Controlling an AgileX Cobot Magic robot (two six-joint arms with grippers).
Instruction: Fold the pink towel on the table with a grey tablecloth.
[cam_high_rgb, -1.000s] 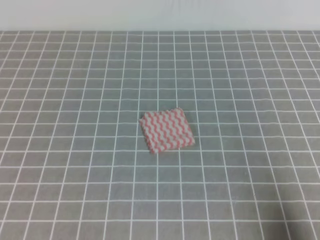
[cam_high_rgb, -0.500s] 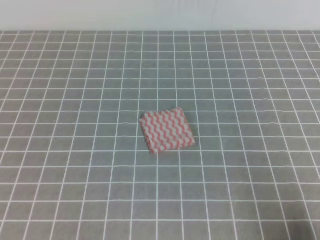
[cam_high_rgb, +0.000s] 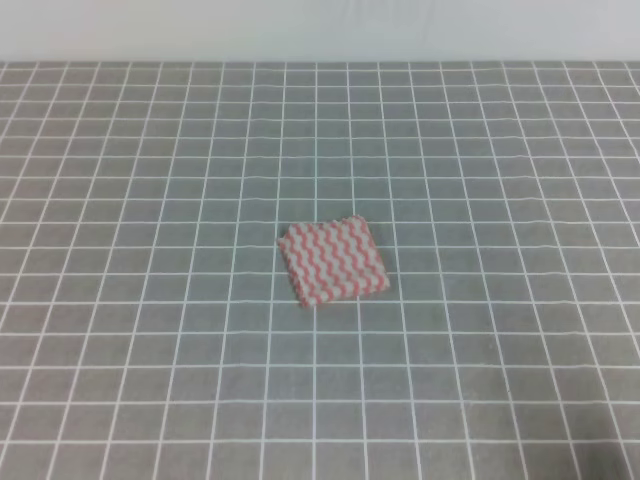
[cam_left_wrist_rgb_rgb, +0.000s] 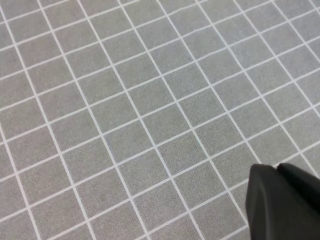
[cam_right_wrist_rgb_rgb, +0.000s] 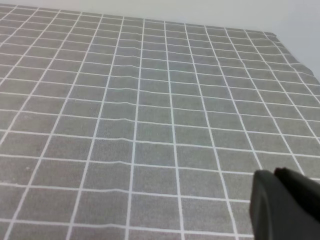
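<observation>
The pink towel (cam_high_rgb: 332, 261) lies in a small, squarish, folded bundle near the middle of the table with a grey tablecloth (cam_high_rgb: 150, 200), slightly rotated, its wavy pink-and-white stripes facing up. Neither arm appears in the exterior high view. The left wrist view shows only gridded cloth (cam_left_wrist_rgb_rgb: 125, 110) and a black finger (cam_left_wrist_rgb_rgb: 282, 202) of the left gripper at the lower right corner. In the right wrist view, a black finger (cam_right_wrist_rgb_rgb: 280, 205) of the right gripper sits at the lower right over bare cloth (cam_right_wrist_rgb_rgb: 150, 100). The towel is in neither wrist view.
A pale wall (cam_high_rgb: 320, 28) runs along the far edge of the table. In the right wrist view the cloth's far right corner (cam_right_wrist_rgb_rgb: 272, 36) and slight wrinkles in the cloth (cam_right_wrist_rgb_rgb: 125, 140) show.
</observation>
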